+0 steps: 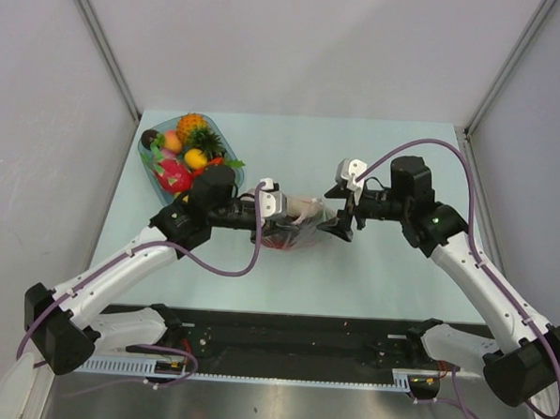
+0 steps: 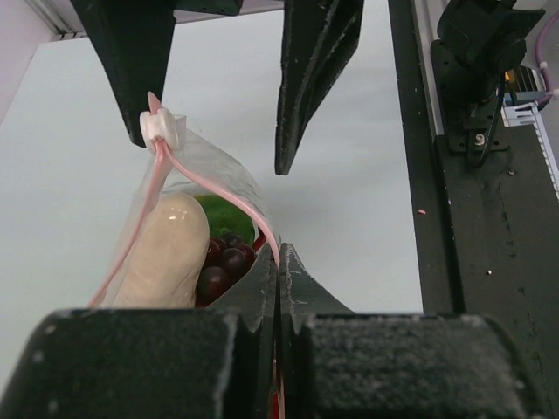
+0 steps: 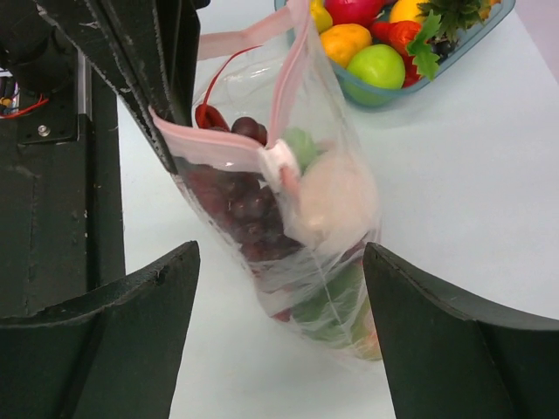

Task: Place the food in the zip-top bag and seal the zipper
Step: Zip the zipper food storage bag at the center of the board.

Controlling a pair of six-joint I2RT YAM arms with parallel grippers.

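My left gripper [image 2: 278, 266] has its jaws clenched on the thin pink-red zipper strip [image 2: 223, 194] of the clear thin plastic zip-top bag [image 3: 327, 253], which sits mid-tabletop [image 1: 398, 281] between the arms. The right gripper [image 1: 342, 209] jaws are released on either side of the white slider tab [image 2: 160, 129]. I'd pinch the tab squarely, then draw it level along the strip toward my left.

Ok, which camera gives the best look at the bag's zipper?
Left wrist: the zipper shows close up from its white slider to the shut left claw, its two strips parted. Right wrist shows the slider and part of the strip, the rest running off-frame. Top external shows the bag, but the zipper is too small to make out.
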